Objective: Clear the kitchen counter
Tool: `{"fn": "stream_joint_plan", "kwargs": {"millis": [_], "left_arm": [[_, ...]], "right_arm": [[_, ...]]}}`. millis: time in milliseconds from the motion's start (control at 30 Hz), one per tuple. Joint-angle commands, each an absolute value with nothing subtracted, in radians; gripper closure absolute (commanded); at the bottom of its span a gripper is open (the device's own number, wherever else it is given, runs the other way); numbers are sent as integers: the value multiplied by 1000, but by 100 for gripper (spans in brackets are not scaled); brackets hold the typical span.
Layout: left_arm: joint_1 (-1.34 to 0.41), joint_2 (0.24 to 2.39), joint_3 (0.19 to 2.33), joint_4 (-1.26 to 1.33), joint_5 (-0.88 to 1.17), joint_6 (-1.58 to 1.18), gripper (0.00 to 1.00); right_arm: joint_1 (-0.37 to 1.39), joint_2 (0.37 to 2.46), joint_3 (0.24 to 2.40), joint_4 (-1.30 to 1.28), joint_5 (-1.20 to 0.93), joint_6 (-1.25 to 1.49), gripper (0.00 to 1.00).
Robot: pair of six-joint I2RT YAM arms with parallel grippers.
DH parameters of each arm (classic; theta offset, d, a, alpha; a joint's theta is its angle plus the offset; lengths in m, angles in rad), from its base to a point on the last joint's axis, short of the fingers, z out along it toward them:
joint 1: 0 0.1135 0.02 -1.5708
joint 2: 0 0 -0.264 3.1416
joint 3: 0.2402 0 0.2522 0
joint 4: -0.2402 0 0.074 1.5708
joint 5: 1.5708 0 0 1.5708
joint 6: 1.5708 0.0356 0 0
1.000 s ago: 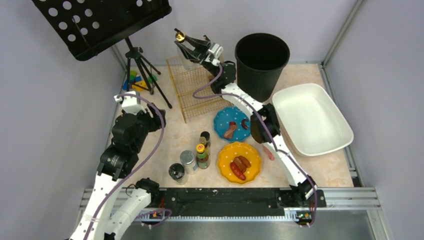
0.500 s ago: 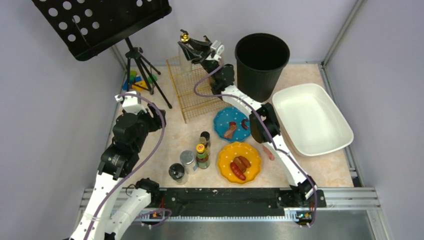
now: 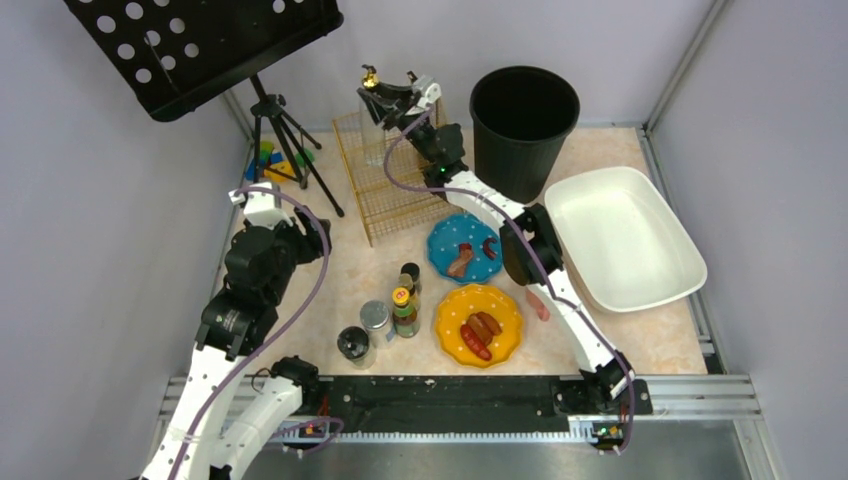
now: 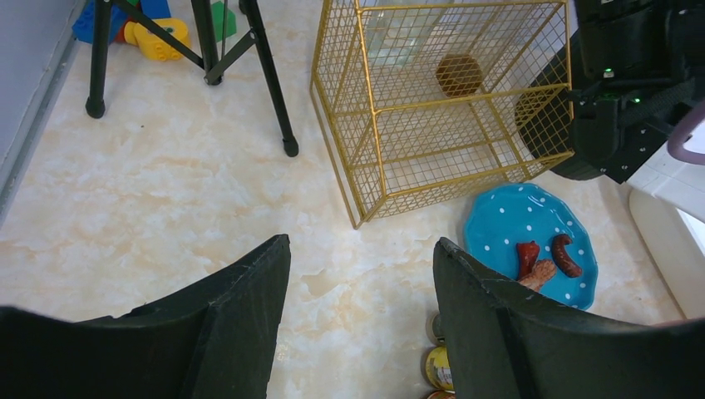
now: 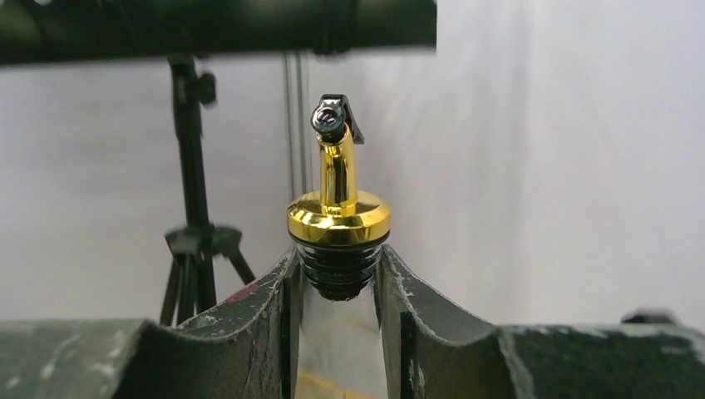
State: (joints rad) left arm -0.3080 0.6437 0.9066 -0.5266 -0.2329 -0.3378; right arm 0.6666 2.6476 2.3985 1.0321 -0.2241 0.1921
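Note:
The beige marbled kitchen counter [image 3: 330, 260] carries plates, jars and a gold wire basket [image 3: 385, 185]. My right gripper [image 3: 388, 100] is shut on the neck of a clear glass bottle with a gold pourer [image 3: 371, 76], held upright at the basket's far end. In the right wrist view the fingers [image 5: 274, 324] clamp the glass neck [image 5: 339, 341] just under the gold cap [image 5: 338, 218]. My left gripper [image 4: 362, 249] is open and empty above bare counter [image 4: 166, 191], near the basket's front corner [image 4: 357, 220].
A blue plate [image 3: 465, 248] and a yellow plate [image 3: 478, 322] hold sausages. Several jars [image 3: 390, 318] stand left of the yellow plate. One sausage [image 3: 537, 305] lies loose. A black bin [image 3: 524, 120], white tub [image 3: 620, 238], tripod [image 3: 285, 140] and toys [image 3: 268, 160] ring the back.
My right gripper has turned the bottle and lowered it a little over the basket's far end. The left arm has not moved.

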Motion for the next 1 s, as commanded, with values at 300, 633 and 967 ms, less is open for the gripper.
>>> {"fn": "stream_joint_plan", "kwargs": {"millis": [300, 633, 967], "left_arm": [[-298, 631, 901, -489, -231, -334, 32], [-295, 633, 899, -492, -236, -334, 32], [-294, 645, 896, -495, -242, -330, 32]], "right_arm": [[702, 2563, 2436, 750, -202, 115, 100], [717, 2527, 2400, 638, -146, 78, 67], [728, 2336, 2142, 693, -107, 76, 37]]}}
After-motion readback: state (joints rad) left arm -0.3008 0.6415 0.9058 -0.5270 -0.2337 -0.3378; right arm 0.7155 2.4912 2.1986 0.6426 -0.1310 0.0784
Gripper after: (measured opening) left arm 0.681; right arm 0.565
